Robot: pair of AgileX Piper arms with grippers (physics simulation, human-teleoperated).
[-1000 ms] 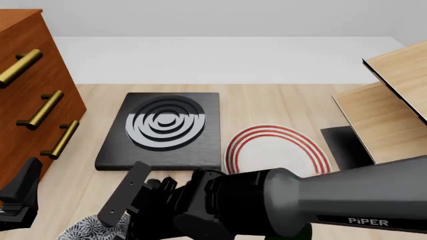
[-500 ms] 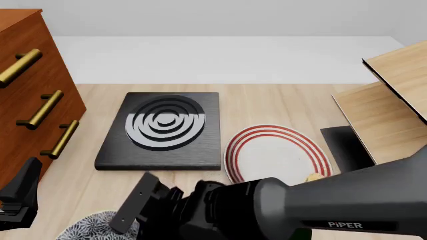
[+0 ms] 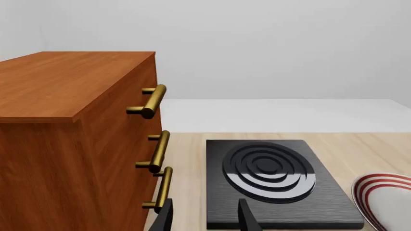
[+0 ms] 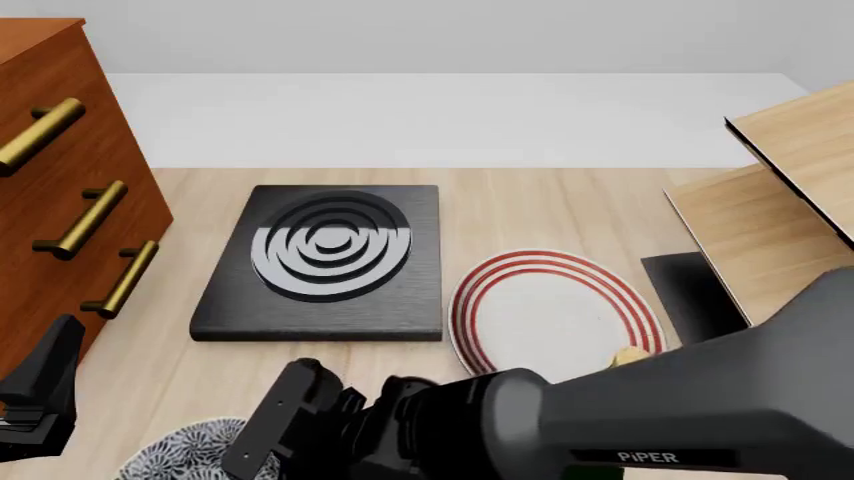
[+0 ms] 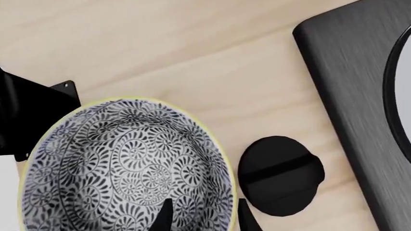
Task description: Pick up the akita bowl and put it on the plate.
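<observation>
Right arm (image 4: pixel 641 415) crossing low in the front view from the right edge toward lower left, grey link lettered PiPER, black wrist ahead of it. Right gripper (image 5: pixel 204 216) pointing steeply down, two black fingertips slightly apart with a visible gap. Left gripper (image 3: pixel 205 219) held near level, fingertips parted. In the front view only a black piece of the left arm (image 4: pixel 40 400) showing at the lower left edge.

The right arm (image 4: pixel 641 420) is covering most of the akita bowl (image 4: pixel 187 455) and the near rim of the plate (image 4: pixel 554 310). The frame edge is cutting off the right pincer (image 5: pixel 204 219); its fingertips are not showing.
</observation>
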